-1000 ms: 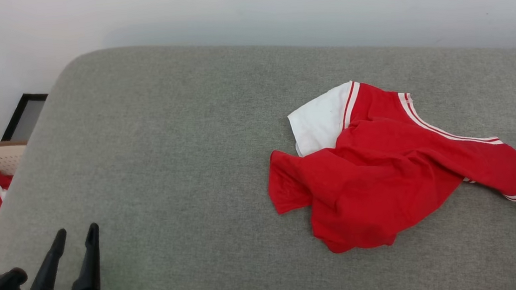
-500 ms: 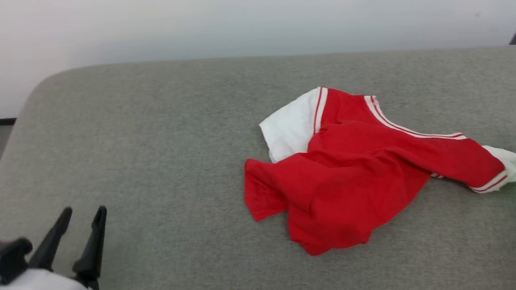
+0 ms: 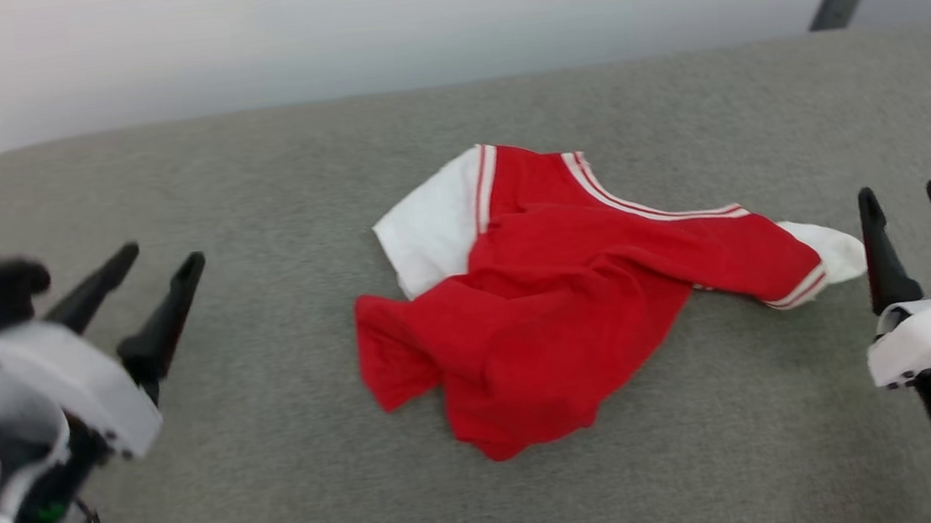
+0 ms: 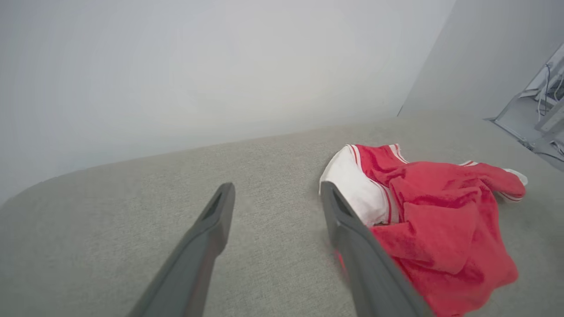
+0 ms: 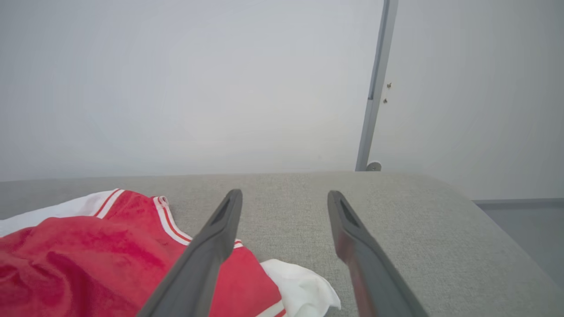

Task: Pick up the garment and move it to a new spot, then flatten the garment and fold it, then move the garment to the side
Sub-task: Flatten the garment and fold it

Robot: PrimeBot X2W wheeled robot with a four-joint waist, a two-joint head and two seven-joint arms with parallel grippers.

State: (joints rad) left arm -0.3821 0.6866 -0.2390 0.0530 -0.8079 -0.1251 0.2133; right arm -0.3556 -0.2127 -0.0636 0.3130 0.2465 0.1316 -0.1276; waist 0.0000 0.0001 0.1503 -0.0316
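Right gripper [image 3: 902,191] has opened, seemingly clear of garment [image 3: 538,322].

Rumpled garment [image 4: 440,229] — near left gripper [image 4: 275,193]

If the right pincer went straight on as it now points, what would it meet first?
The right pincer would probably meet the pale wall first; the garment's white sleeve lies just left of that line. Depth is unclear.

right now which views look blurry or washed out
Head view: left gripper smeared, shirt fairly crisp; left wrist view: near fingers soft, wall pale and featureless; right wrist view: flat even light, no hard shadows, fingers soft low down.
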